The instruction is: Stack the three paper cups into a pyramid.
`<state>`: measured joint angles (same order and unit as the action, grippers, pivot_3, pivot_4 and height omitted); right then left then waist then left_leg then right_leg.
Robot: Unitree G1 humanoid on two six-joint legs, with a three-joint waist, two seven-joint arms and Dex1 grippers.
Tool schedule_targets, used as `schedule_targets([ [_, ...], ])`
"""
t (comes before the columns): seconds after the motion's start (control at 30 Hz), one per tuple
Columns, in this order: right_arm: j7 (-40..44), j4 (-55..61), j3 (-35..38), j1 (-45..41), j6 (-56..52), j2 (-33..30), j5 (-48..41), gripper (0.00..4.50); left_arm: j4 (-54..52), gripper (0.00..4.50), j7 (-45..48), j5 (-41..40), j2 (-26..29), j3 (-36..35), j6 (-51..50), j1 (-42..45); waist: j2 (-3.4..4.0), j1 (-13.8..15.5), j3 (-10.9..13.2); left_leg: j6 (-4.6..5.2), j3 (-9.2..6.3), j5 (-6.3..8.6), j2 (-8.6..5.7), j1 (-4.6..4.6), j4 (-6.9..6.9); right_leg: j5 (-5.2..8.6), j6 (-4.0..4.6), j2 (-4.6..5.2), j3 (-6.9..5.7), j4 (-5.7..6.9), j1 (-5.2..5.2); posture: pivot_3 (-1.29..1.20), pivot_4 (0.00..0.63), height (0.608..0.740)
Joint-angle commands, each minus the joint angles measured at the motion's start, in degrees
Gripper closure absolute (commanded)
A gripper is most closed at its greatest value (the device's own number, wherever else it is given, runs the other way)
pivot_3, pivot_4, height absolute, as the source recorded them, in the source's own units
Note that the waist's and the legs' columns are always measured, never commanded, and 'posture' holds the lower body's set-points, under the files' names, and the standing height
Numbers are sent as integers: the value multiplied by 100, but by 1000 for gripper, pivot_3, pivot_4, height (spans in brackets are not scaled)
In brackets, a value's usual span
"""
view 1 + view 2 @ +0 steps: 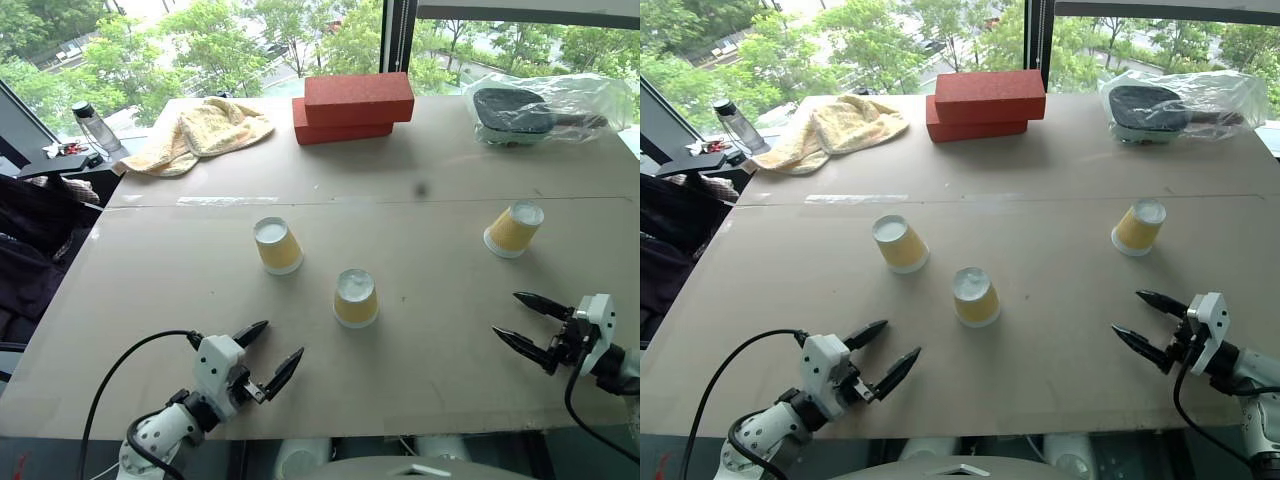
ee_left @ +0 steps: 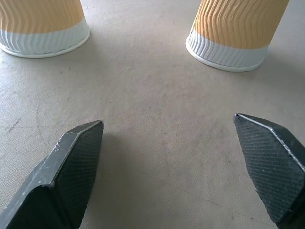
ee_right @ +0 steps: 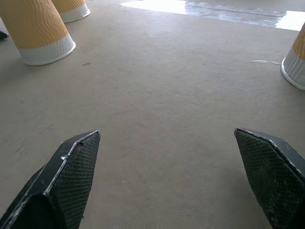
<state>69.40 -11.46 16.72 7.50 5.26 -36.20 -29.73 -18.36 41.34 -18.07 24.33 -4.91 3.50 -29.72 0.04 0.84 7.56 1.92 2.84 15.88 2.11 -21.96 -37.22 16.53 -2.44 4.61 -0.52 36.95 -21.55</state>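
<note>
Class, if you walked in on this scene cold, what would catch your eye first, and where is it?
Three paper cups stand upside down and apart on the brown table: two near the middle, one off to the right. At the near edge, the left gripper and right gripper wait open, touching nothing. At the back lie two stacked red bricks.

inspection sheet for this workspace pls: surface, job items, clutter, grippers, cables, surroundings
Surface: brown cardboard-covered table, strip of clear tape across it.
Job's things: three paper cups, all upside down and apart, none stacked: left cup, middle cup, right cup.
Clutter: two stacked red bricks, yellow towel, dark object in a plastic bag, all at the far edge.
Grippers: left gripper open, empty; right gripper open, empty.
Cables: black cable looping by the left arm.
Surroundings: window with trees; water bottle on a side stand.
</note>
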Motion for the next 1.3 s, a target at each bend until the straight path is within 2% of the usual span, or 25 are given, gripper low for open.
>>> schedule_targets([
  [0.03,89,-49,112,-107,93,-73,-35,45,349,0,133,94,84,115,31,113,1,1,-1,0,-1,0,0,1,-1,0,0,-2,-1,0,2,0,150,730],
  [0.3,183,-225,-38,-297,164,11,54,45,150,0,334,-81,465,-183,59,263,-5,-10,3,1,-4,-1,1,5,-8,-2,0,-9,-6,2,10,0,150,730],
  [0.47,224,-227,-167,-426,238,171,85,45,-75,0,735,-429,833,-357,-77,353,-23,-13,15,1,-6,-1,5,2,-9,-7,-9,-20,-8,5,8,0,150,730],
  [0.53,290,-22,-270,-403,222,229,38,45,-285,0,946,-855,1014,-519,-301,397,-31,-12,20,1,-9,-1,5,0,-9,-12,-20,-21,-12,5,8,0,150,730],
  [0.63,328,668,-631,-332,23,346,-14,45,-587,0,1491,-1694,1451,-931,-712,500,-36,-16,31,0,-14,-1,8,-3,-9,-13,-21,-20,-15,9,4,0,150,730],
  [0.87,-37,1918,-1829,-803,-522,741,268,45,-888,0,2336,-2645,2463,-1949,-1328,900,-53,-62,62,-2,-15,-2,12,2,-18,-7,-11,-31,-14,42,-5,0,150,730],
  [1.0,-432,2070,-2375,-1347,-697,990,687,45,-919,0,2704,-2877,2884,-2170,-1696,1157,-58,-90,69,-3,-13,-2,8,2,-22,-12,-20,-51,-20,46,-6,0,150,730],
  [1.17,-651,1964,-2778,-2009,-992,1295,829,45,-1061,0,2847,-3290,3076,-2364,-2185,1448,-87,-111,93,-6,-14,-5,6,-1,-22,-13,-21,-58,-29,51,-11,0,150,730],
  [1.3,-644,1788,-3091,-2391,-1115,1551,915,45,-1162,0,2879,-3300,3133,-2503,-2416,1490,-97,-147,100,-13,-15,-9,7,-1,-22,-13,-23,-58,-29,60,-14,0,150,730],
])
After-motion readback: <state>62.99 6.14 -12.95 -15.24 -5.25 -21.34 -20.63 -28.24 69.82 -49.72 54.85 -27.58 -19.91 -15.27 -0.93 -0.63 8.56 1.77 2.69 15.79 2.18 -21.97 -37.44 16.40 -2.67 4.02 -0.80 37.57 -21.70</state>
